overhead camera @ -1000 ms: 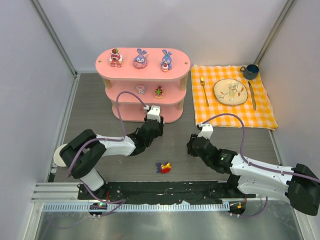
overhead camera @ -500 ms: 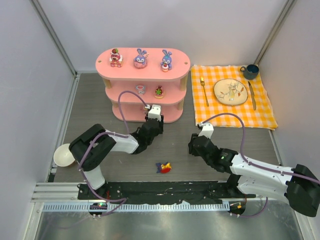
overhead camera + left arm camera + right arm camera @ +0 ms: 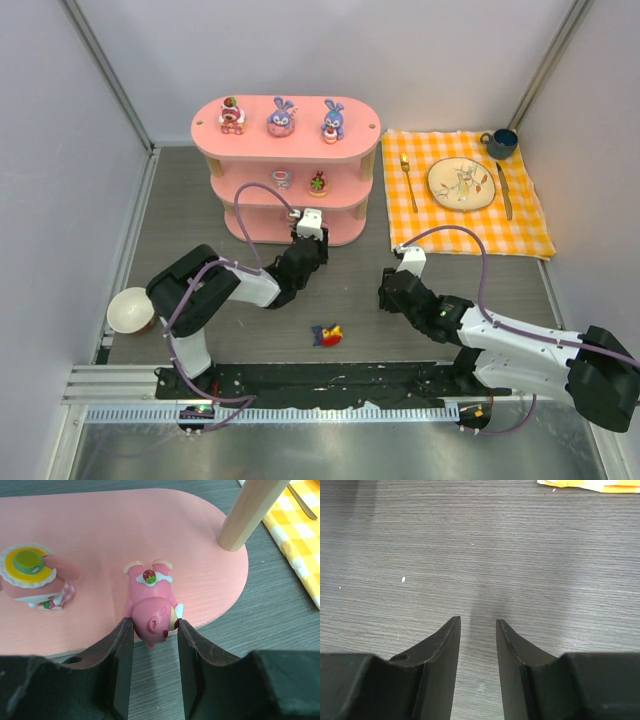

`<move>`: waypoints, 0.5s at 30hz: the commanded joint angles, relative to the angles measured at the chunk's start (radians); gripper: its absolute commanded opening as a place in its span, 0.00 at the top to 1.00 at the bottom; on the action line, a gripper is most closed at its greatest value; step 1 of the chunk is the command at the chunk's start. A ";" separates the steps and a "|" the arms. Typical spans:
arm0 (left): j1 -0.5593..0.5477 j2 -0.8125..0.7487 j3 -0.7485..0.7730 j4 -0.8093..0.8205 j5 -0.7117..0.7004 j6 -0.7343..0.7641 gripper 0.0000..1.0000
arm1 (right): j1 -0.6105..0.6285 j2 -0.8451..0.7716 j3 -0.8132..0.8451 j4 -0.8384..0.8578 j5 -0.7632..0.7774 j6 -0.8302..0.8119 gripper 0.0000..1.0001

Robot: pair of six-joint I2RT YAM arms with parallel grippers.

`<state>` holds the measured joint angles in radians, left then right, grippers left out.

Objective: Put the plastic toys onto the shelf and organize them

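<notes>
Pink plastic is pinched from both sides: the small pink bear-like figurine (image 3: 152,607), topped with a strawberry at one end, is gripped by the left gripper (image 3: 153,625), whose narrowly parted fingers are pressed against its rounder end. It is placed at the front edge of the lowest oval board of the pink three-tier shelf (image 3: 100,535), between a round pink toy (image 3: 35,577) capped in yellow and the light wooden post (image 3: 247,512).

A release here could be followed by a tumble onto the grey wood-grain table (image 3: 260,630), since the near end seems to overhang that edge. It could also be dragged off by a retreating finger.

The strawberry end is pointed toward the shelf's back, and the long axis is set across the front edge, in line with the fingers. Whether it lies flat or leans cannot be told.

The right gripper (image 3: 478,622) is seen partly open and empty above the table.
</notes>
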<state>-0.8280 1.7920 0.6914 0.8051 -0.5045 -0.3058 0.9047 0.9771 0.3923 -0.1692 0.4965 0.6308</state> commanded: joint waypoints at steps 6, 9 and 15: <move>0.010 0.063 0.019 0.178 -0.057 0.020 1.00 | -0.016 0.006 0.011 0.005 0.002 -0.019 0.59; 0.010 0.079 0.019 0.197 -0.068 0.024 1.00 | -0.018 0.011 0.011 0.007 -0.003 -0.020 0.60; 0.012 0.099 0.019 0.227 -0.078 0.036 0.98 | -0.023 0.012 0.011 0.007 -0.004 -0.022 0.59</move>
<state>-0.8227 1.8763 0.6918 0.9287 -0.5404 -0.2993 0.8879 0.9874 0.3923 -0.1745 0.4908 0.6254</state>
